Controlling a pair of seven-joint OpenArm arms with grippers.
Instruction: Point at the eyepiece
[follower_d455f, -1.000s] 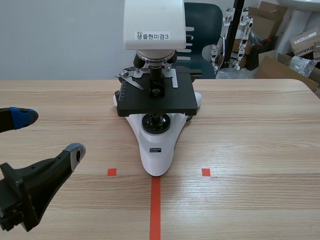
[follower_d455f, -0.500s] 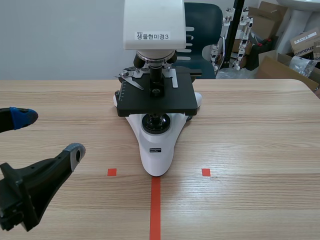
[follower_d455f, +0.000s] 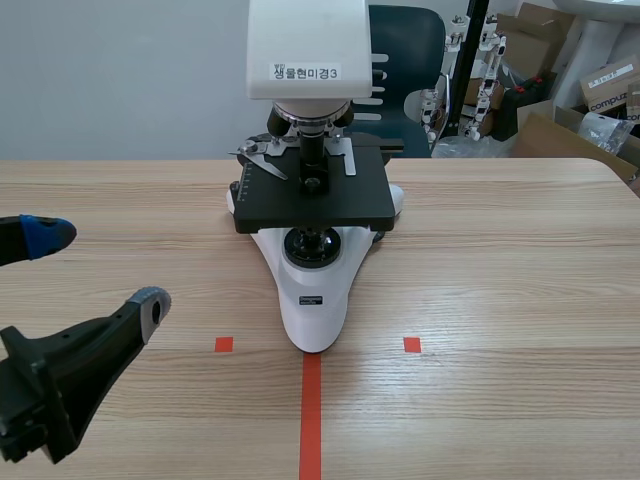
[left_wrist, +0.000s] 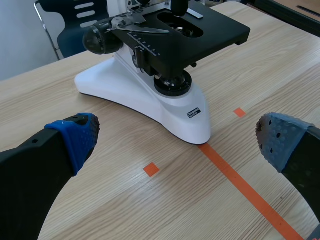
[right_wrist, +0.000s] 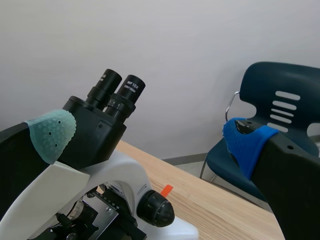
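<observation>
Wooden desk (follower_d455f: 500, 260) carries your microscope (follower_d455f: 315, 290). Your left fingers (left_wrist: 75, 137) are spread wide and grasp nothing, with the microscope ahead between them. Your right fingers (right_wrist: 50, 132) are also released, with the eyepiece (right_wrist: 131, 87) just ahead between them, apart from both.

Bright, even light (soft faint shadows)

We look from between the arms across the tabletop (follower_d455f: 520, 260), with the microscope (follower_d455f: 312, 290) at centre frame. Our left wrist camera sits low, close in front of it. Our right wrist camera rides high, close beside the eyepieces (right_wrist: 131, 87), facing the wall. All three views share the microscope.
</observation>
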